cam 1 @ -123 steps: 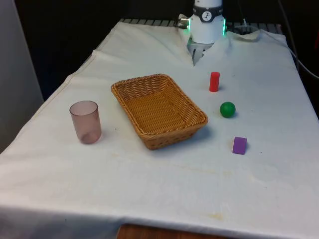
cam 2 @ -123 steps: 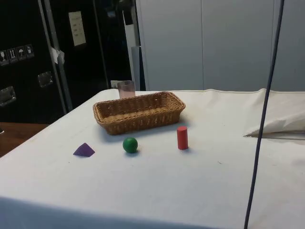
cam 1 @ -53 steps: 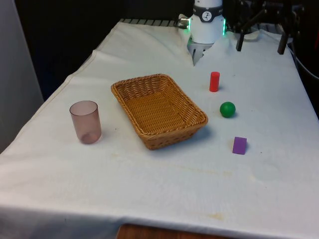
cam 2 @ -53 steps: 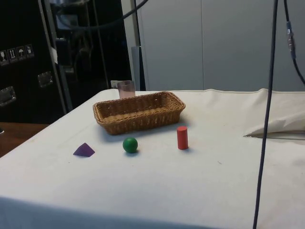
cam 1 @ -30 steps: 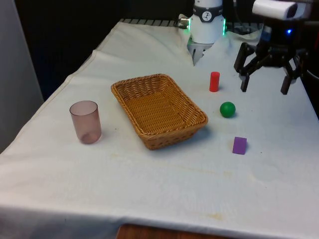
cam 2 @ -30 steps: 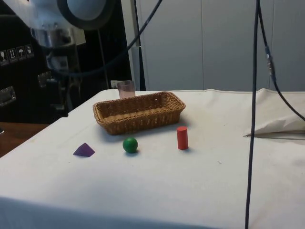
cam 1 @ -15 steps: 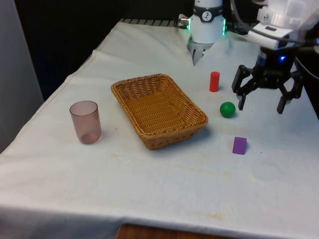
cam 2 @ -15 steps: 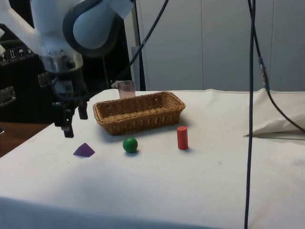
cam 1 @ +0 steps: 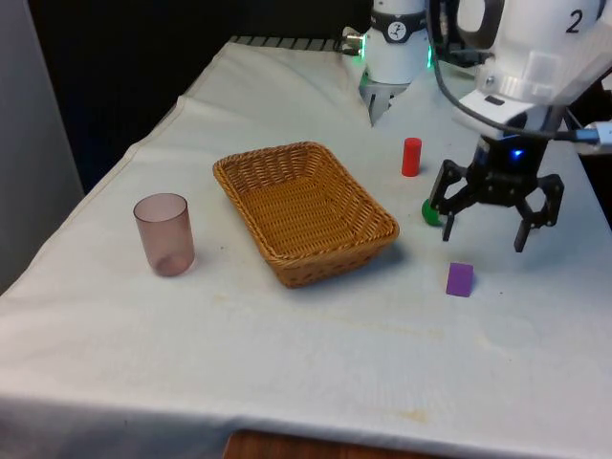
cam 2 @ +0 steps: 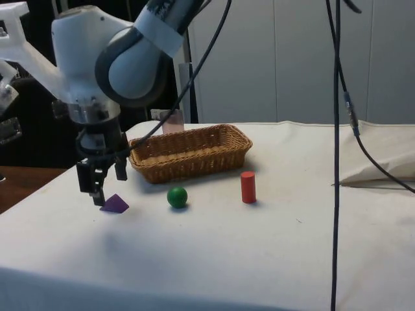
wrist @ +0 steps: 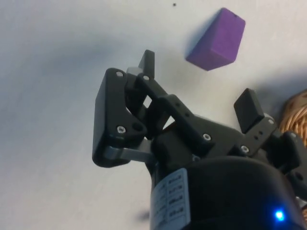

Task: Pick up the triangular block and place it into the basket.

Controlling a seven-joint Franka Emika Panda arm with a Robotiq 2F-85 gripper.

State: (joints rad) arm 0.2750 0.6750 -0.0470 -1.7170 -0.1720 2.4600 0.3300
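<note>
Front view: the pincer [cam 1: 483,234], jaws spread and empty, hovers near the purple block [cam 1: 460,278] and half-hides a green ball [cam 1: 430,212] beside the basket [cam 1: 304,210]; the side view shows the ball whole.

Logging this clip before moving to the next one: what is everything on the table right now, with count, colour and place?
triangular block: one, purple, on the cloth at the front view's right, nearer the camera than the other blocks
basket: one, tan wicker, mid-table
ball: one, green, between the triangular block and the cylinder
cylinder: one, red, upright, beyond the ball
cup: one, translucent pink, at the front view's left of the basket
gripper: one, black, fingers spread, hanging just above the triangular block, holding nothing
</note>
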